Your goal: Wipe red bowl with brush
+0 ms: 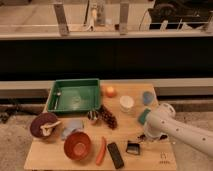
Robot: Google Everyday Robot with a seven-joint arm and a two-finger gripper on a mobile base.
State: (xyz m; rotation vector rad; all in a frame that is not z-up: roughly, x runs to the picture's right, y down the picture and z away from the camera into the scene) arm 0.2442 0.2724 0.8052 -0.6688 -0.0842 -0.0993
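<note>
The red bowl (77,145) sat upright near the front edge of the wooden table (47,158), toward the left, with its lighter orange inside facing up. Just right of it lay an orange-red elongated vegetable (102,150), and next to that a flat black bar (116,155). The brush (133,147) was further right (its squarish dark head was the plainest part), well apart from the red bowl.

The white arm (180,131) reached in from the right, and the gripper (144,136) was low over the table, just beside the brush on its far right side. Whether the gripper was open or closed could not be told, but it had not yet closed on the brush.

Left of the red bowl and slightly farther back stood a dark maroon bowl (43,125) with a pale utensil resting in it. A bluish cloth (73,128) lay between the two bowls. A green tray (74,95) occupied the far left, with an orange fruit (110,91) and a white cup (127,103) to its right, and dark grapes (108,118) sat near the middle.
</note>
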